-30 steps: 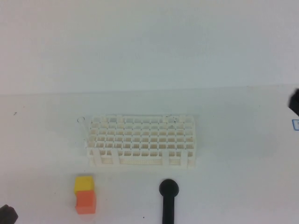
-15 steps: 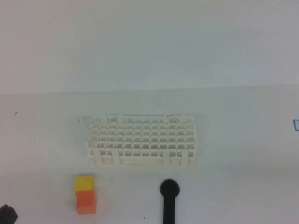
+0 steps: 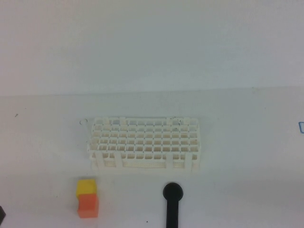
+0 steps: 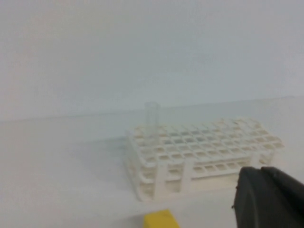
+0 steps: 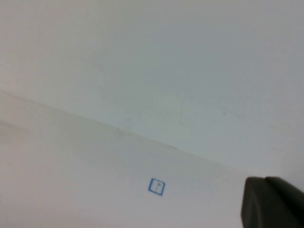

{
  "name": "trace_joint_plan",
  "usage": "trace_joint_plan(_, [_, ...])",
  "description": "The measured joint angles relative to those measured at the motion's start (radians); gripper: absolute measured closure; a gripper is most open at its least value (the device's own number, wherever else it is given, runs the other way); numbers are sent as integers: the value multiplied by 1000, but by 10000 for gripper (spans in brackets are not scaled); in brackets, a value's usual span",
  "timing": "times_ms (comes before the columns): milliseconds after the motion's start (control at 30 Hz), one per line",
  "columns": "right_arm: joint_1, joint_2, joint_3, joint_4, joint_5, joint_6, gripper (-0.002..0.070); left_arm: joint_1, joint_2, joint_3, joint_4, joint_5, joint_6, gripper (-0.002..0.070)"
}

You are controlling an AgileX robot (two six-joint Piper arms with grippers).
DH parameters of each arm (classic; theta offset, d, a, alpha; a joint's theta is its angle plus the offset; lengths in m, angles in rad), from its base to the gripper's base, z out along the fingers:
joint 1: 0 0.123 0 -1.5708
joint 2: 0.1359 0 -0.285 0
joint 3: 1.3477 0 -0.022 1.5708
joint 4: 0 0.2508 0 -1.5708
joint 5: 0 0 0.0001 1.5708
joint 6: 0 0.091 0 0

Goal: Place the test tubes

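The white test tube rack (image 3: 144, 144) stands in the middle of the table. One clear tube (image 4: 151, 121) stands upright in an end corner hole of the rack (image 4: 204, 147); its rim (image 3: 84, 122) shows at the back left corner in the high view. A second faint rim (image 3: 179, 121) shows near the back right. My left gripper (image 4: 260, 170) is shut and empty, low at the table's front left, apart from the rack; only a dark sliver of it (image 3: 1, 214) reaches the high view. My right gripper (image 5: 264, 180) is shut and empty, off to the right.
A yellow block just behind an orange block (image 3: 86, 197) stands in front of the rack's left end. A black round-headed handle (image 3: 172, 204) lies in front of the rack's middle. A small blue square mark (image 5: 156, 186) is on the table at the right.
My right gripper has drawn out of the high view past the right edge. The left gripper has slid further out at the bottom left corner. The rack has not moved.
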Motion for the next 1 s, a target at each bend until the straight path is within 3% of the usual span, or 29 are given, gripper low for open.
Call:
trace_joint_plan(233, [-1,-46,77,-143,35,280,678,394,-32,0,0,4,0,676])
trace_joint_plan(367, [-6,-70,96,-178,120,401,678,515,-35,0,0,6,0,676])
trace_joint_plan(533, [-7,-82,98,-184,244,444,678,541,-35,0,0,18,0,676])
trace_joint_plan(867, [-7,-82,92,-187,270,453,678,541,-33,3,-2,24,0,676])
trace_joint_plan(1000, [-7,-82,92,-187,270,453,678,541,-33,42,-114,26,0,676])
